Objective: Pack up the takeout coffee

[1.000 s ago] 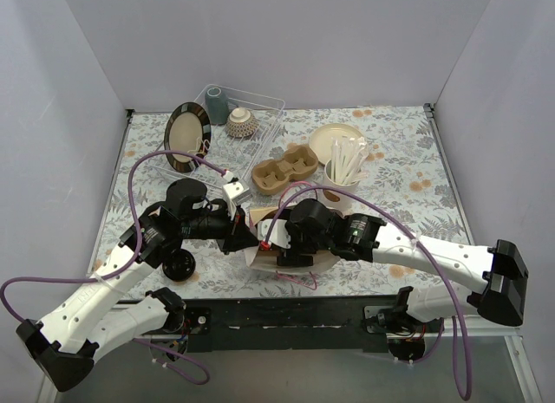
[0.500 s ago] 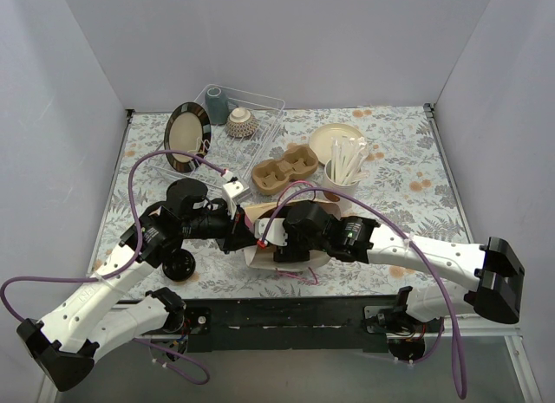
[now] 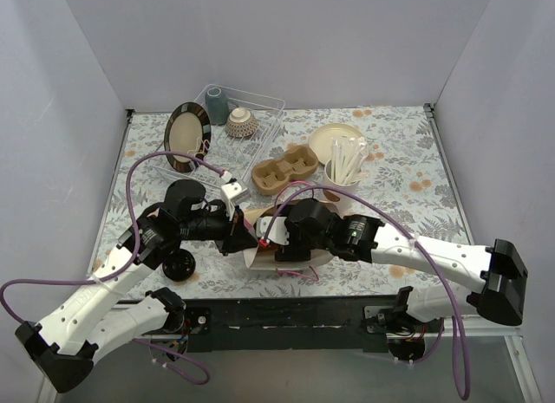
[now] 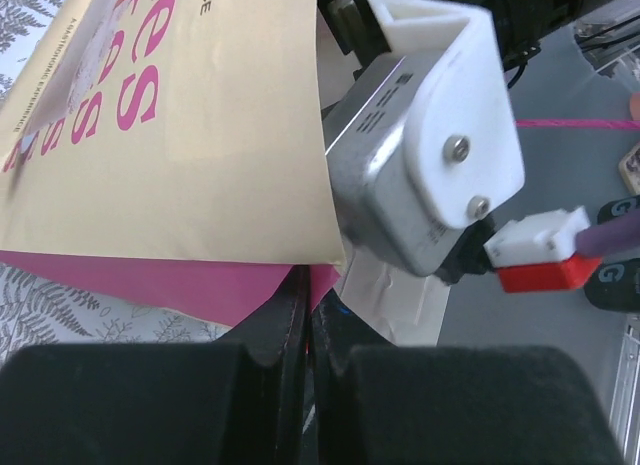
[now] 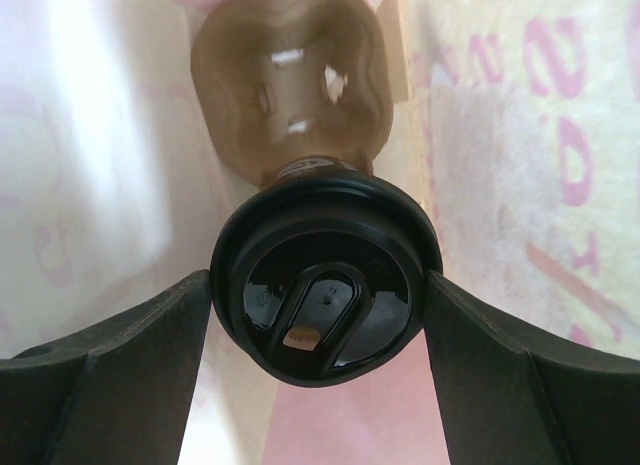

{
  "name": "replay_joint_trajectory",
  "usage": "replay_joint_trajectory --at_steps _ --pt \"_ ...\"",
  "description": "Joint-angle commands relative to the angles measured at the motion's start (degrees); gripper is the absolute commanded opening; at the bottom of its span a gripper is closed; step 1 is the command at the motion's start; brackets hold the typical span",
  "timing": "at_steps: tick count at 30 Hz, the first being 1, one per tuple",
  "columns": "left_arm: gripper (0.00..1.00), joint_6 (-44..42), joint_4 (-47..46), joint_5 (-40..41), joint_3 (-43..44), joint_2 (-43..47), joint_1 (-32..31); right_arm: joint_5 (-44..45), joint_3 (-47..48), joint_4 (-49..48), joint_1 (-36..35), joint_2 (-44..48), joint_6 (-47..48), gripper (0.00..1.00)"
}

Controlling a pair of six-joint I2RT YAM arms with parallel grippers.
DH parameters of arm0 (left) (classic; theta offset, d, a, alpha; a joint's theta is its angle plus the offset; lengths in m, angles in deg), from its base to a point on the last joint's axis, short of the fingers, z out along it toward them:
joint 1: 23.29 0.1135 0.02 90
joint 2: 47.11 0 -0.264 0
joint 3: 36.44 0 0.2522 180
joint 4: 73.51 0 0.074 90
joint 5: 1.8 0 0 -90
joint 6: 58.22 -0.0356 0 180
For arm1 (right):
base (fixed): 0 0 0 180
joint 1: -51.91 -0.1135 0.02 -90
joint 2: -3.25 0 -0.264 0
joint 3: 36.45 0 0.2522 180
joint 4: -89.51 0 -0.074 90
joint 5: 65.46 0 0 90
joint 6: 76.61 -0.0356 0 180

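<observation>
One lidded cup (image 5: 325, 285) deep in narrow bag (image 5: 500, 135), carrier (image 5: 240, 95) beyond.

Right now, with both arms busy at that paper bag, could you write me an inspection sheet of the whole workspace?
Surface: table covered by a leaf-print cloth.
Job's things: takeout coffee cup, black lid on, inside the paper bag, over a cardboard carrier at the bag's bottom.
Clutter: spare carrier; dish rack holding a dark plate, grey cup and bowl; beige plate; cup of white cutlery; loose black lid.
Grippers: left gripper shut on the bag's edge; right gripper closed around the coffee cup's lid.
Cables: purple cables loop along both arms.
Surroundings: plain pale walls.
</observation>
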Motion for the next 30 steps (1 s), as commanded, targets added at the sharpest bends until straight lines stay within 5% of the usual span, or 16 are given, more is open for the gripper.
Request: replay_joint_trajectory --at_steps 1,13,30 --pt "0.00 0.3 -0.2 -4.2 0.2 1.9 -0.2 -5.9 4.0 5.8 0.2 4.2 -0.9 0.60" --pt "0.00 -2.0 0.6 -7.0 -0.1 1.2 -0.2 -19.9 6.4 16.9 0.4 0.6 5.9 0.61" --pt "0.00 0.9 -0.2 -6.6 0.2 0.4 -0.2 5.2 2.6 1.8 0.0 -3.4 4.8 0.58"
